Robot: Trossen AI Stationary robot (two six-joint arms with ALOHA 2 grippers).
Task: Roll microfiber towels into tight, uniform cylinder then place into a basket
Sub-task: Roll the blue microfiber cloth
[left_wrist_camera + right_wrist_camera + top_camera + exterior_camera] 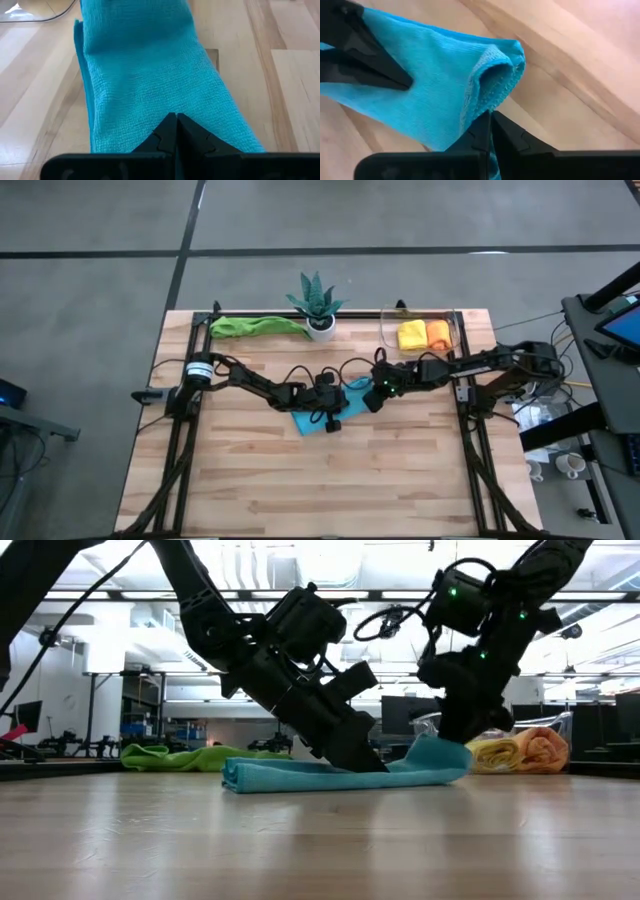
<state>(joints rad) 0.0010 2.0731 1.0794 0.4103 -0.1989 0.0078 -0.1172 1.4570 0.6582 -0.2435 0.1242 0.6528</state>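
A light blue towel (312, 420), folded into a long strip, lies mid-table. My left gripper (176, 121) is shut, its tips down on the strip. My right gripper (490, 120) is shut on the strip's end toward the table's right, which curls up off the wood (440, 755). A green towel (255, 326) lies crumpled at the far left. The clear basket (455, 330) at the far right holds a yellow roll (411, 334) and an orange roll (438, 332). My left gripper presses its shut fingertips (368, 762) down on the top of the folded strip (150, 90), near its middle, slanting down from the table's left. The strip lies flat on the table beneath them. My right gripper pinches the strip's right end (492, 100) between its two fingers, coming steeply from above. That end is raised and curled over (445, 752), several layers thick, while the remainder of the strip lies on the table.
A spiky green plant in a white pot (318, 310) stands at the far edge between the green towel and the basket. Bare wood (330, 490) stretches across the near half of the table. Black frame rails (190, 430) run along both sides.
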